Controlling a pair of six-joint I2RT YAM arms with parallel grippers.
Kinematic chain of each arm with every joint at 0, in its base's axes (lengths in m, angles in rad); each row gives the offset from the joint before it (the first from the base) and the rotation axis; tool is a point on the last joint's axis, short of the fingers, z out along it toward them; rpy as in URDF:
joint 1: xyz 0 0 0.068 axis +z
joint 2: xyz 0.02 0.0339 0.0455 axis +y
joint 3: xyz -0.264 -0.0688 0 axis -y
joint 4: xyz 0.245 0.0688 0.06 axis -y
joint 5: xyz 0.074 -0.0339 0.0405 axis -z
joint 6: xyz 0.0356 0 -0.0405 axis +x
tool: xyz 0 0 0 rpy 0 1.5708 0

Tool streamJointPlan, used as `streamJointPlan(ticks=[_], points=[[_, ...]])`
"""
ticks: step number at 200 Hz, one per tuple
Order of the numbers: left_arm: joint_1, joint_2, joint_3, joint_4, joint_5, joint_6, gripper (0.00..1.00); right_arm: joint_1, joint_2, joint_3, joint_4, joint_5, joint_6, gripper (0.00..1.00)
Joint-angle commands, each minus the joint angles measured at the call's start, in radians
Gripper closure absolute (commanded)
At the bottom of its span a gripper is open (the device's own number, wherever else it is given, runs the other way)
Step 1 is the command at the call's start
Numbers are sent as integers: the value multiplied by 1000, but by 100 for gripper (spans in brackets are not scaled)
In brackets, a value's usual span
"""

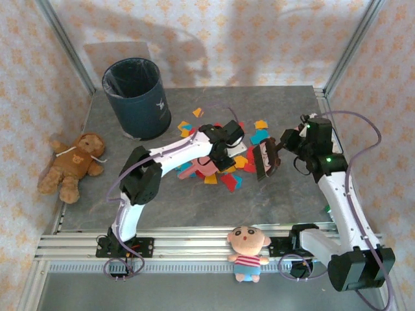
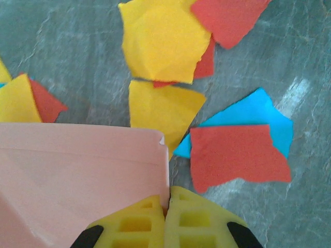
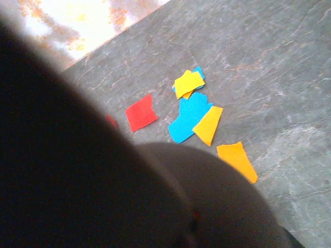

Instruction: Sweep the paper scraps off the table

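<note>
Flat coloured paper scraps (image 2: 163, 46) likely light, flimsy: sweep, not pinch. The left gripper (image 2: 166, 205) clenches pink plastic dustpan (image 2: 77, 165); right gripper (image 1: 277, 149), dark brush (image 1: 264, 162).

Overhead view: a fixed camera above and behind both arm bases looks down over the whole bench (image 1: 194, 201) toward the far wall (image 1: 227, 39). The left wrist view points almost straight down, very near the bench. The right wrist view looks down at a slant, half blocked by a dark blurred shape (image 3: 77, 170). All three views show paper scraps (image 1: 231, 183).
</note>
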Motion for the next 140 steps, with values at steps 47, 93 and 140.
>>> streamJointPlan(ticks=[47,93,140], points=[[-10,117,149,-92,47,63,96,-4,-59,1,-46,81,-33,100],[-11,138,177,-100,95,58,84,-3,-63,1,-54,77,-35,100],[-11,79,164,-103,119,57,72,-3,-58,-4,-40,64,-27,100]])
